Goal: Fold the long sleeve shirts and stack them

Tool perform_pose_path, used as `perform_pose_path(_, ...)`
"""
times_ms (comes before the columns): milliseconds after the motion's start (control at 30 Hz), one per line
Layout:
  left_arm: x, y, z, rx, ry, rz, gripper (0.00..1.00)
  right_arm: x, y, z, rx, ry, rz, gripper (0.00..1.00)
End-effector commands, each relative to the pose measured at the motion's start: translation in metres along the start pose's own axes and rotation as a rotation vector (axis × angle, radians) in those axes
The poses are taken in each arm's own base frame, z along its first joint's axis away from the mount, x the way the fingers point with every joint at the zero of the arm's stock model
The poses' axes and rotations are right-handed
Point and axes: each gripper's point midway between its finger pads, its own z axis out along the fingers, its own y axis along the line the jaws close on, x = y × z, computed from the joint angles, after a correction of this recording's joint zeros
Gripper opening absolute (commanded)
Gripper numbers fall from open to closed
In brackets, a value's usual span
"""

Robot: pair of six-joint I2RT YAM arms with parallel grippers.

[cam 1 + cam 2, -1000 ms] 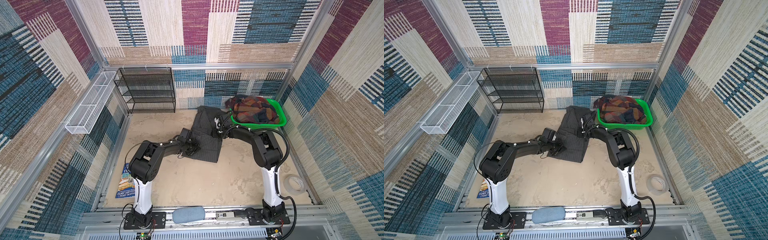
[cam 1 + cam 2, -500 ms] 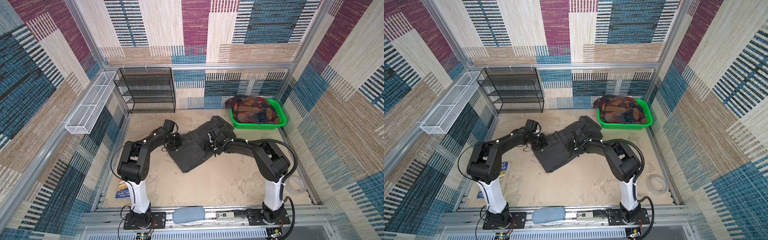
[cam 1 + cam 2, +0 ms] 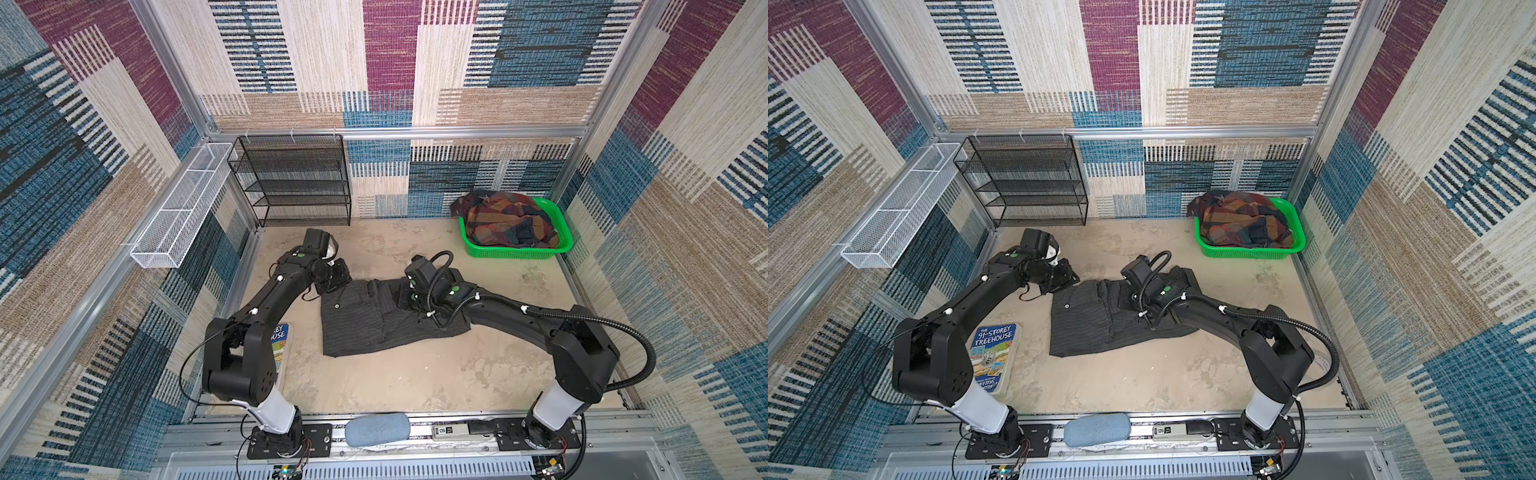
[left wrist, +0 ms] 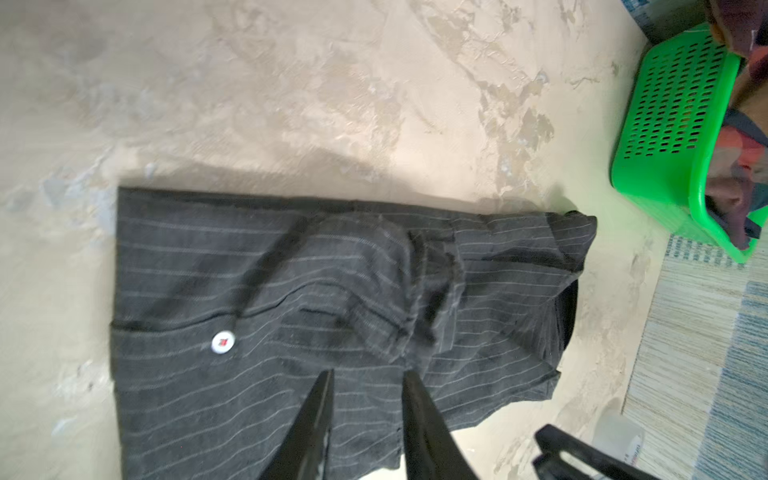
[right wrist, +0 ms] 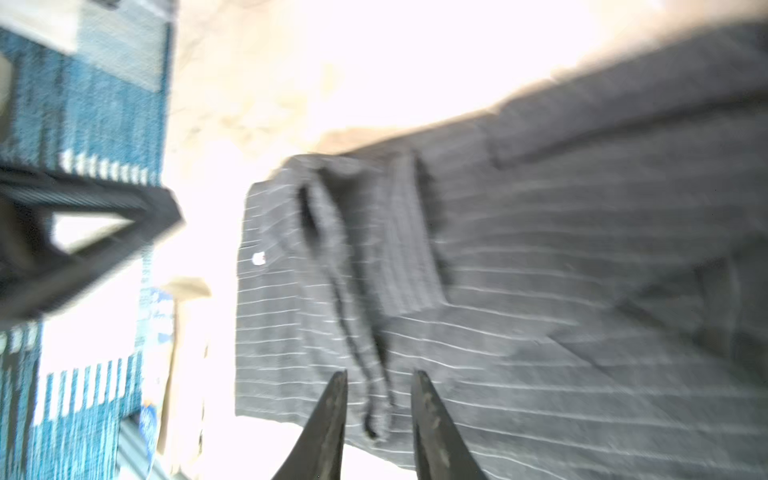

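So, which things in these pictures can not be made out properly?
- Pinstriped garment: in both top views the right arm covers its right part.
- Right arm's jaws: the right wrist view is blurred and glare-washed, so whether they pinch the fold is unclear.
- Plaid shirt: bunched in the green basket; sleeves indistinguishable.
- Book: the left arm hides part of it in both top views.

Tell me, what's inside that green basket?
A crumpled plaid shirt fills the green basket and drapes over its rim at one corner. Anything beneath the shirt, including the basket's floor, is covered and cannot be seen.
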Motion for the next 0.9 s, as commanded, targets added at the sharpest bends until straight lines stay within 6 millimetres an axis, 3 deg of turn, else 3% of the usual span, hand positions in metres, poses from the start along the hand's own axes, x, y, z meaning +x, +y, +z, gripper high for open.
perform_pose_path(0,0.014,0.026,-0.008,-0.040,-0.029,-0.110,0.37,-0.003,0.036,0.006,-0.117,0.020,-0.126,0.30)
perform_pose_path(167,0.032,0.063,-0.012,-0.067,-0.048,-0.235,0.46,-0.018,0.076,0.039,-0.209,0.033,-0.202,0.30)
perform_pose_path(300,0.038,0.082,-0.009,-0.063,-0.031,-0.295,0.51,-0.016,0.084,0.074,-0.228,0.077,-0.219,0.28)
perform_pose_path(433,0.037,0.097,-0.003,-0.065,-0.011,-0.327,0.56,-0.006,0.056,0.103,-0.145,0.106,-0.192,0.25)
perform_pose_path(633,0.028,0.109,0.011,-0.056,0.005,-0.338,0.59,-0.006,0.006,0.105,-0.045,0.100,-0.133,0.24)
perform_pose_path(867,0.021,0.108,0.026,-0.023,0.018,-0.296,0.61,0.000,-0.008,0.114,-0.017,0.131,-0.113,0.23)
